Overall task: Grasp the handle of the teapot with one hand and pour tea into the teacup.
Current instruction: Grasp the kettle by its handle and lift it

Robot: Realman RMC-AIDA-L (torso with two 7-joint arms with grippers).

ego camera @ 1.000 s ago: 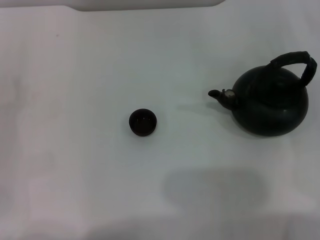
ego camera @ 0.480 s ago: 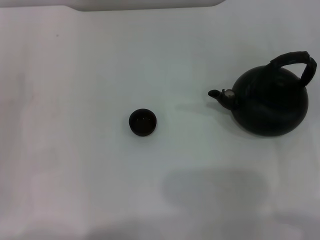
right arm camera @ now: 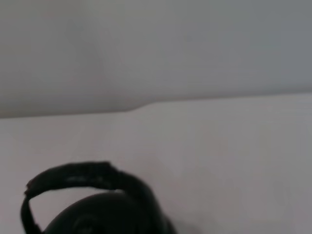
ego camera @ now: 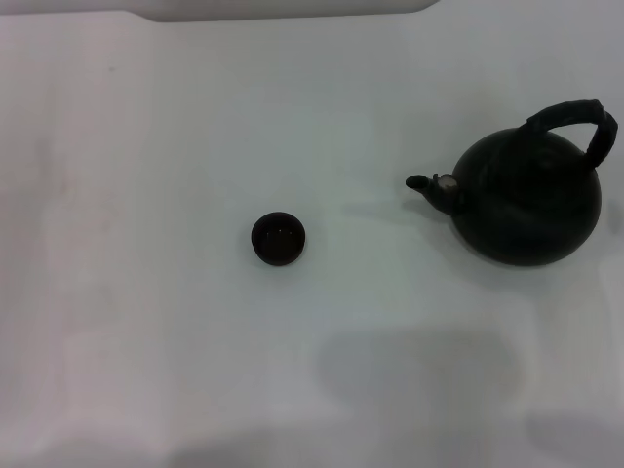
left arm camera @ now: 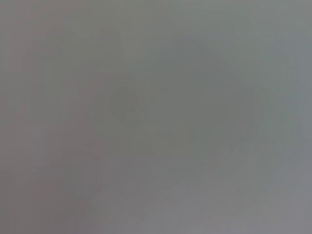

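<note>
The round matte black teapot (ego camera: 529, 200) stands on the white table at the right in the head view, its short spout (ego camera: 430, 185) with a silvery mark pointing left toward the teacup. Its thick black handle (ego camera: 573, 119) arches over the top. The tiny dark teacup (ego camera: 278, 238) sits upright near the table's middle, well left of the spout. The right wrist view looks at the teapot (right arm camera: 105, 217) and its handle (right arm camera: 80, 176) from close by. Neither gripper shows in any view. The left wrist view holds only a blank grey surface.
The white table (ego camera: 146, 292) spreads around both objects. Its far edge (ego camera: 283, 12) runs along the top of the head view. Soft shadows lie on the table near the front, at the middle (ego camera: 419, 370) and at the right corner (ego camera: 575, 434).
The teapot and teacup have not moved. A faint shadow has grown at the table's front right corner.
</note>
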